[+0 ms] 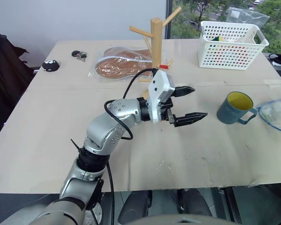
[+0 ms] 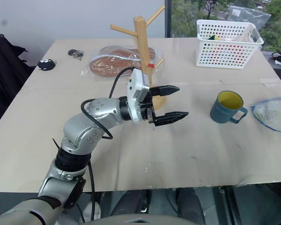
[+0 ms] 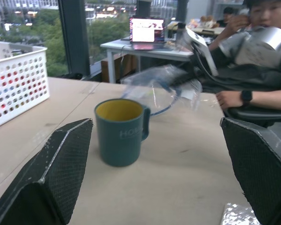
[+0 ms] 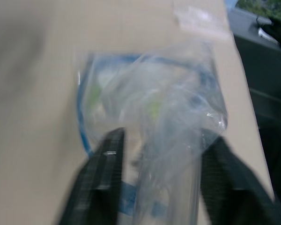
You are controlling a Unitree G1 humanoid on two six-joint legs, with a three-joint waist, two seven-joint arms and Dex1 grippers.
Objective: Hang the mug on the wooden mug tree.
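A beige table [image 1: 61, 136] carries everything, with the wooden mug tree [image 1: 156, 42] standing toward its far middle. Just left of the tree lies a clear bag [image 1: 124, 62] of something brown, perhaps insoles; farther left, keys [image 1: 79, 55] and a small black object [image 1: 50, 65]. Right of the tree sit a white perforated basket [image 1: 231, 44] and, nearer the mug [image 1: 236, 108], a blue-rimmed clear plastic bag [image 1: 277, 115].

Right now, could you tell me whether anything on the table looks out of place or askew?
The mug stands upright and unspilled. The one untidy thing is a crumpled clear plastic bag at the table's edge, just beyond the mug's handle.
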